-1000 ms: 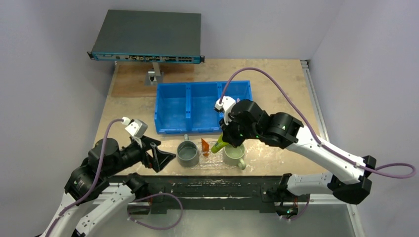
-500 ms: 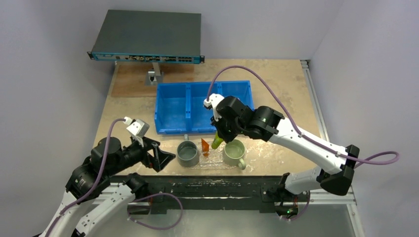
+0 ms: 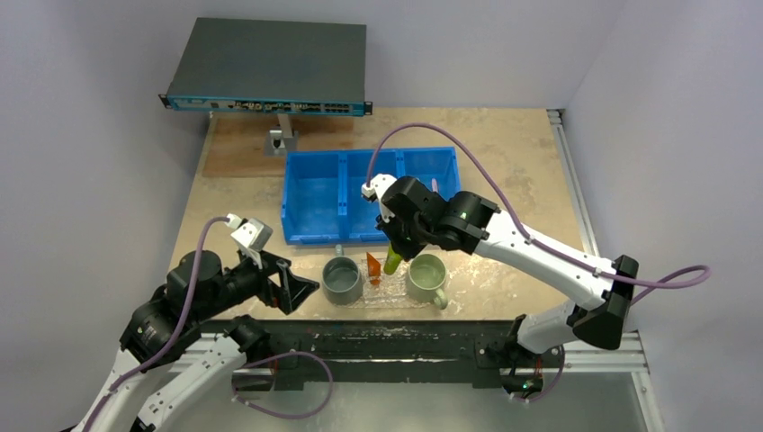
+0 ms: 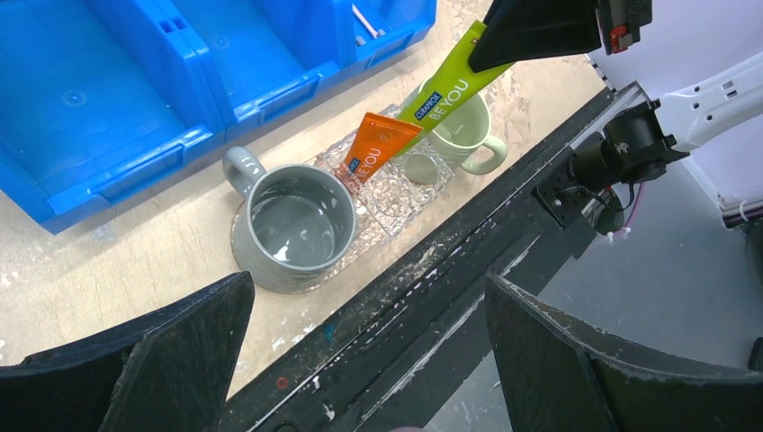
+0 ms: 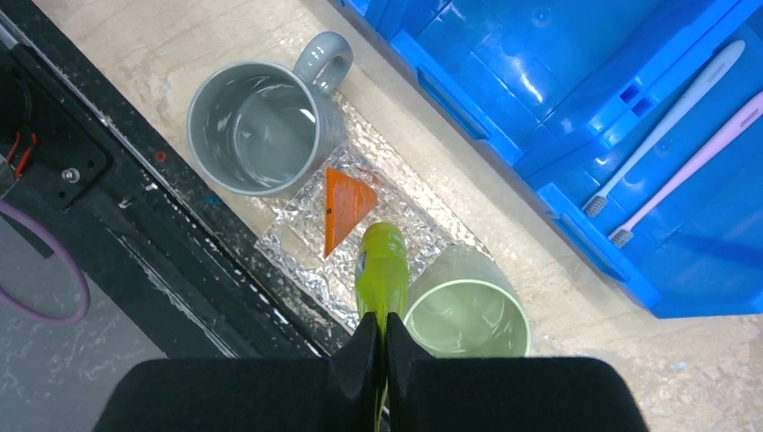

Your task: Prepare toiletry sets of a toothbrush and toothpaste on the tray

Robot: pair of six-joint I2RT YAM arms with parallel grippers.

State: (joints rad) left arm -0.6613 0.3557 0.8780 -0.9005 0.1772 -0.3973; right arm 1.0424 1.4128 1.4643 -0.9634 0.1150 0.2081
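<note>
My right gripper [image 3: 397,247] is shut on the flat end of the green toothpaste tube [image 5: 381,265], which hangs cap down over the glittery transparent tray [image 5: 297,238], close to the pale-green mug. On the tray beside it, the orange tube [image 4: 376,146] stands tilted between the two mugs. Two toothbrushes, one whitish [image 5: 670,121] and one pink [image 5: 702,157], lie in the right compartment of the blue bin. My left gripper [image 4: 367,297] hangs wide open over the table's near edge, left of the tray, with nothing in it.
A grey mug [image 3: 343,280] stands on the tray's left end and a pale-green mug [image 3: 426,279] on its right end. The blue three-compartment bin [image 3: 315,202] lies just behind them. A dark network switch [image 3: 270,67] sits on a stand at the far left.
My right arm has lowered the green tube a little, still close beside the pale-green mug. The left arm has stayed still.
</note>
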